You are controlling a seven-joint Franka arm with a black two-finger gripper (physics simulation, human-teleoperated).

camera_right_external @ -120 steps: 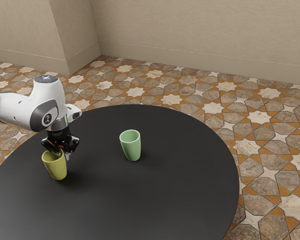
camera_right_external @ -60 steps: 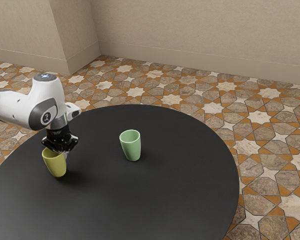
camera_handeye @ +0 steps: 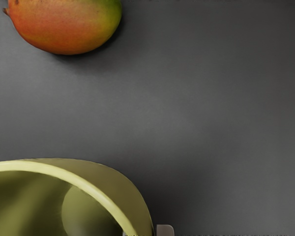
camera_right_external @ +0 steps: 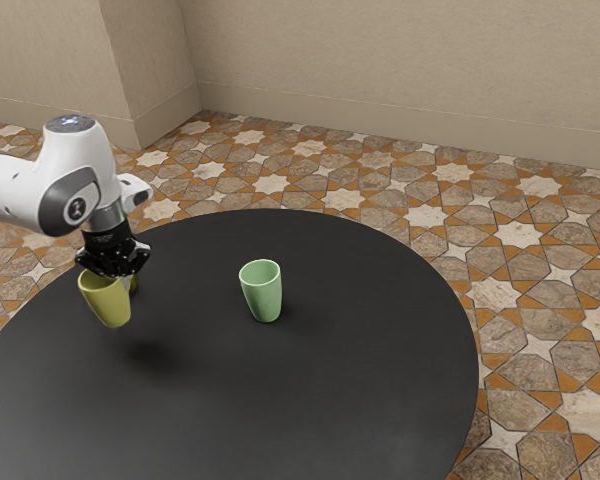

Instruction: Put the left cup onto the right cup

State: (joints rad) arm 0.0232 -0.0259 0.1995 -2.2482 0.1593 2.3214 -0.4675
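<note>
The white arm point(camera_right_external: 50, 190) enters from the exterior view's left and ends above the table's edge on that side. The gripper point(camera_right_external: 110, 281) points downward, and its black fingers are closed on the rim of the yellow-green cup point(camera_right_external: 105, 303), one on each side of the wall. The yellow-green cup hangs clear of the round black table point(camera_right_external: 330, 400), mouth up and slightly off upright. Its shadow point(camera_right_external: 148, 352) lies on the tabletop below it, apart from its base.

The green cup point(camera_right_external: 261, 290) stands upright on the table near the centre, mouth open, well apart from the held cup toward the exterior view's right.

In the wrist view, the yellow-green cup's rim and inner wall point(camera_handeye: 103, 191) appear directly under the hand. A red-and-green mango point(camera_handeye: 64, 24) lies on the dark tabletop point(camera_handeye: 211, 123), apart from the cup.

The table stands on a patterned tile floor point(camera_right_external: 480, 200).
</note>
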